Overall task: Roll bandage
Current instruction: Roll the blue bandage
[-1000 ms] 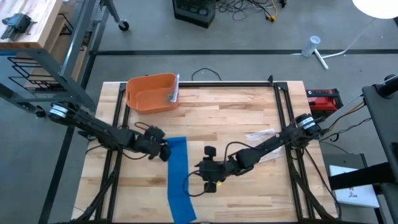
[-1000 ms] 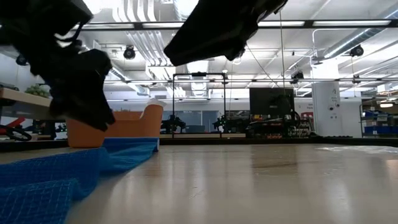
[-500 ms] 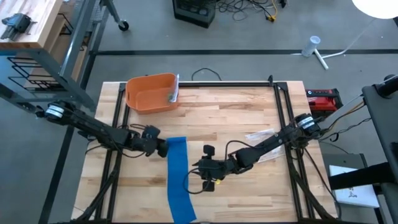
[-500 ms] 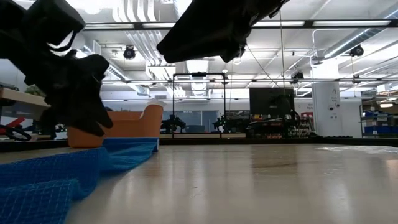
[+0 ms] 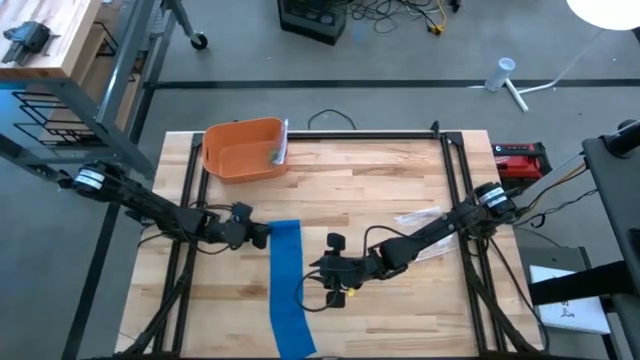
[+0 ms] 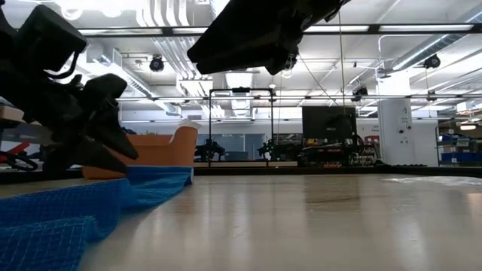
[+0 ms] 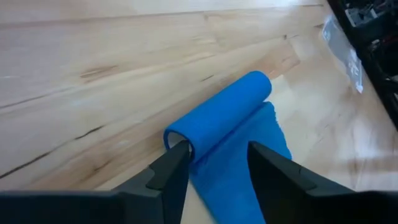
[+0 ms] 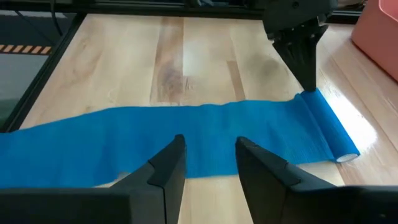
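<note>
A long blue bandage lies flat along the wooden table, running from the middle toward the near edge. Its far end is curled into a small roll that rests on the wood, also seen in the right wrist view. My left gripper stands low at the roll's left end, fingers apart. My right gripper hovers open to the right of the strip, above its flat part, with nothing between its fingers. My left gripper comes slanting down from the table's left, along the roll's length. One fingertip is at the roll's open left end, the other stands over the flat cloth beside it. Whether that fingertip reaches into the roll I cannot tell.
An orange bin stands at the far left of the table, just beyond the roll. A clear plastic wrapper lies right of centre. Black frame rails run along both sides.
My left gripper has sunk toward the table at the roll's left end and has turned about its own axis, drawing back a little toward the table's left edge. The bandage's flat part has stayed where it was.
</note>
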